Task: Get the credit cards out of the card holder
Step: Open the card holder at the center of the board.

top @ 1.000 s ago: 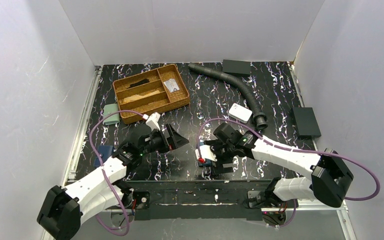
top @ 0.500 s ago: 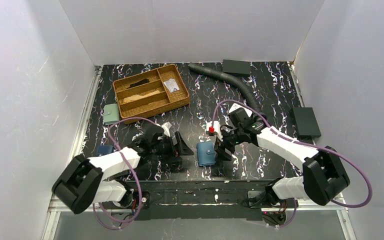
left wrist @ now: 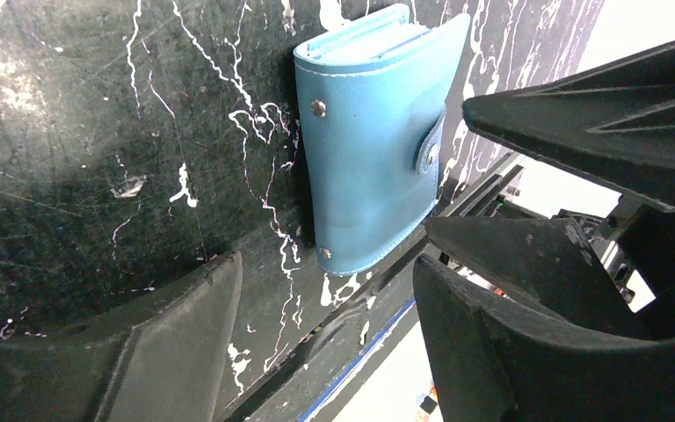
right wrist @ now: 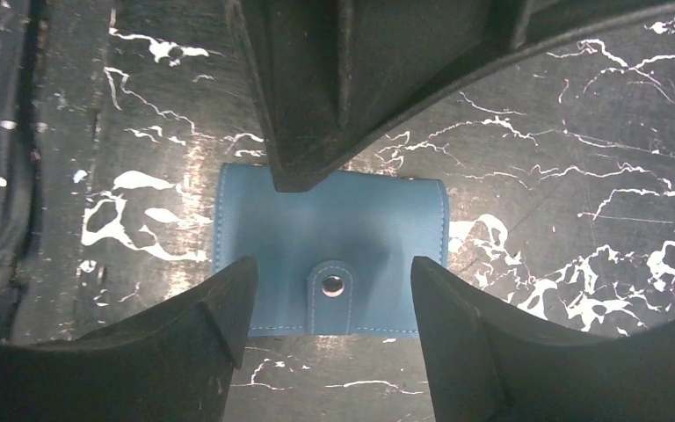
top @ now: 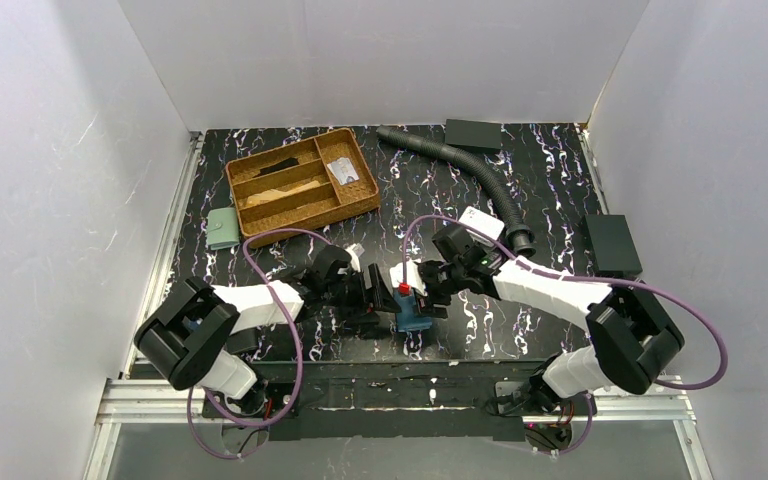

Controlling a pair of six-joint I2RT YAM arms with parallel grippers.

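1. Two tools meet low over one spot. The left tool (top: 372,297) and the right tool (top: 430,288) both stand with jaws apart, grasping nothing.
2. Between their fingertips lies the teal card holder (top: 412,312), flat on the marbled surface (top: 520,320) near its front edge. It is folded shut with its snap tab (right wrist: 333,286) fastened.
3. In the right wrist view, a finger of the left tool reaches over the holder's far edge; whether it touches, I cannot tell.
4. No credit cards show outside the holder, so the task looks barely begun. Unsnapping, opening and drawing out each card are all left to do.
5. Both arms stretch inward from their bases, forearms low, wrists angled toward each other.
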